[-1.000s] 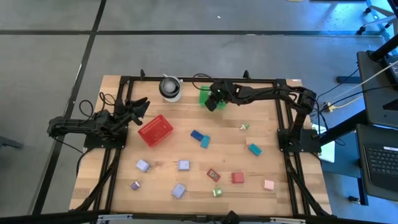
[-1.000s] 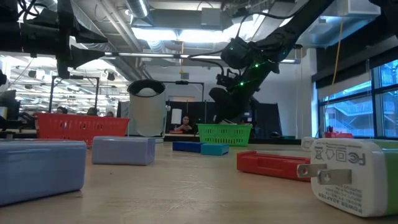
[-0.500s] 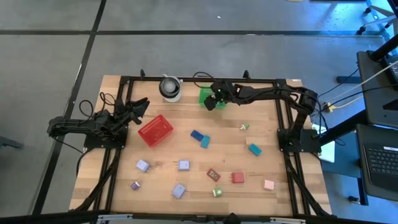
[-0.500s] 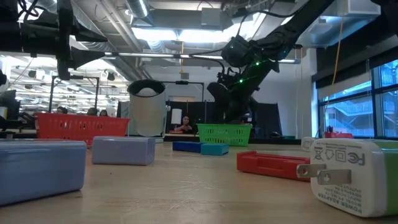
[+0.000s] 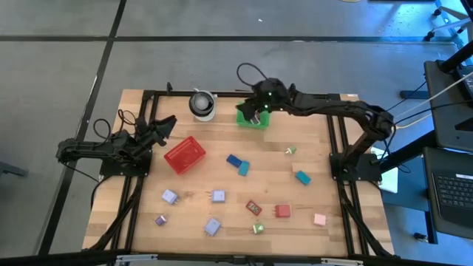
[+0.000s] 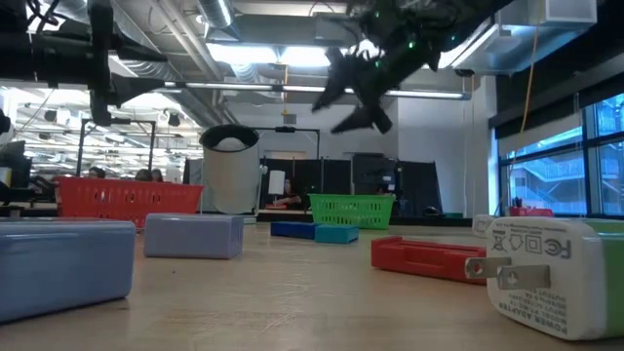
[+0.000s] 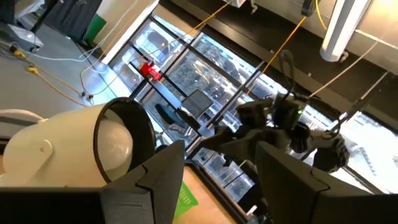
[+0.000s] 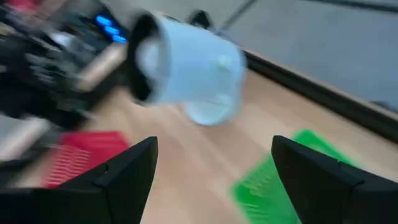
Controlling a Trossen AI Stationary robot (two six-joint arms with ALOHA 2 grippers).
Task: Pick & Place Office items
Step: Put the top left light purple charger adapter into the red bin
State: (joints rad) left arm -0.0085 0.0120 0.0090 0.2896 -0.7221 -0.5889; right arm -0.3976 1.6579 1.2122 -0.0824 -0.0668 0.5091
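On the table (image 5: 310, 151), thirteen office items (image 5: 218, 196), two baskets (image 5: 184, 154).

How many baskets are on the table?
2. A red mesh basket sits on the table's left side near the left arm; a green basket sits at the far edge, under the right arm.

A robotics lab or workshop in a large industrial hall. The wooden surface (image 5: 222, 177) stands on a grey concrete floor (image 5: 66, 66) marked with dark lines, and a black metal frame (image 5: 325, 96) bolted round its edges carries the arms. Overhead run exposed ducts and pipes (image 6: 195, 39) with strip lights (image 6: 244, 54). Beyond the surface's far edge, more workstations (image 6: 29, 146) stretch off, beside tall windows (image 6: 546, 166). A laptop (image 5: 451, 188) sits off the right edge.
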